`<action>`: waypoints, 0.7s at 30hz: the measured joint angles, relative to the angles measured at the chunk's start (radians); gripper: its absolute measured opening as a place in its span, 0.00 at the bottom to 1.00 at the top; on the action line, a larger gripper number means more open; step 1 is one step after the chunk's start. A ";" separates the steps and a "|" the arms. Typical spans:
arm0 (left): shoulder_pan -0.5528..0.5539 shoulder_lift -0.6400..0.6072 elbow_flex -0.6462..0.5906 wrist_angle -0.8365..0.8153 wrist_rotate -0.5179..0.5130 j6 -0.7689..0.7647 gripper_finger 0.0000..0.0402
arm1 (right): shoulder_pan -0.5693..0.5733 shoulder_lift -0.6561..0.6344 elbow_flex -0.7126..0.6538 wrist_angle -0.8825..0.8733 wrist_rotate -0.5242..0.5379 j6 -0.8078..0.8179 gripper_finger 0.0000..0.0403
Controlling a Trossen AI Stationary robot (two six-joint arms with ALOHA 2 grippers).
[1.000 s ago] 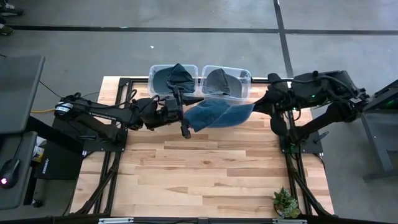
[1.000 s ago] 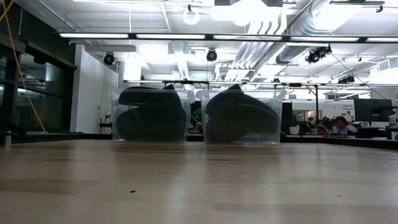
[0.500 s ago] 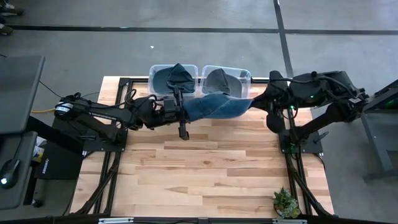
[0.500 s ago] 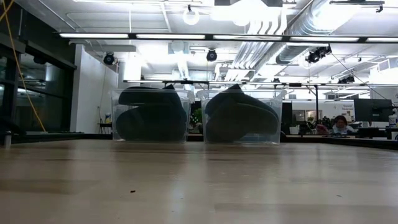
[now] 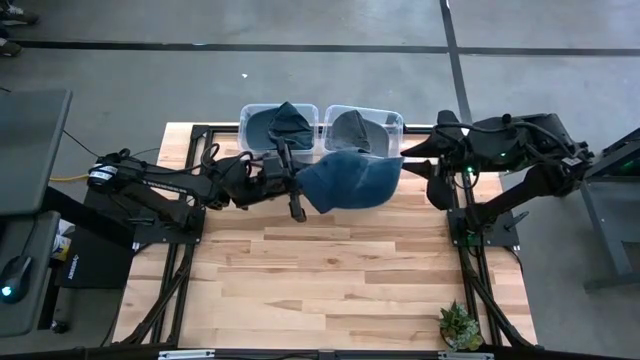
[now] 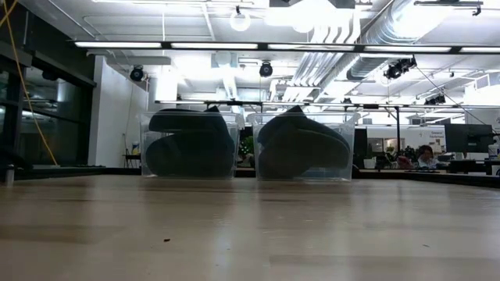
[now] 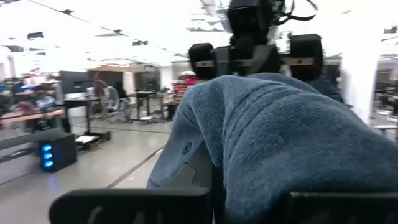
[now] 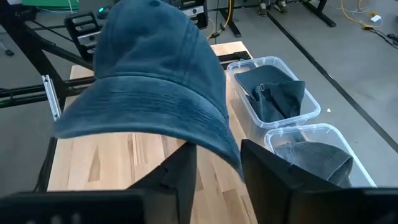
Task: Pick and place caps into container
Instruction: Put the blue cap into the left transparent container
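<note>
Two clear bins (image 5: pixel 280 126) stand side by side at the worktop's (image 5: pixel 330 270) far edge, each holding dark caps; their number is hard to tell. The left claw (image 5: pixel 296 185) pinches one blue cap (image 5: pixel 350 180), held up just in front of the bins. The right claw (image 5: pixel 425 160) is spread, just beside the cap's far end.

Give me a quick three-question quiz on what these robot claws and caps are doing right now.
1. True or false: the blue cap already lies inside a bin.
2. Which claw grips the blue cap? A) left claw B) right claw
3. How many clear bins stand at the table's far edge?

Key: 1 false, it hangs above the table beside the bins; 2 A; 3 two.
</note>
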 joint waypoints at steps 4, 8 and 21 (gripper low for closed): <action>0.000 -0.003 0.000 -0.001 -0.057 0.001 0.00 | 0.000 -0.021 0.000 -0.020 -0.008 0.001 0.34; 0.000 -0.024 0.010 -0.010 -0.116 0.010 0.00 | 0.000 -0.051 0.000 -0.064 -0.015 0.019 0.38; 0.001 0.001 0.309 -0.600 -0.171 0.093 0.00 | 0.021 -0.027 -0.003 -0.133 -0.157 -0.138 0.41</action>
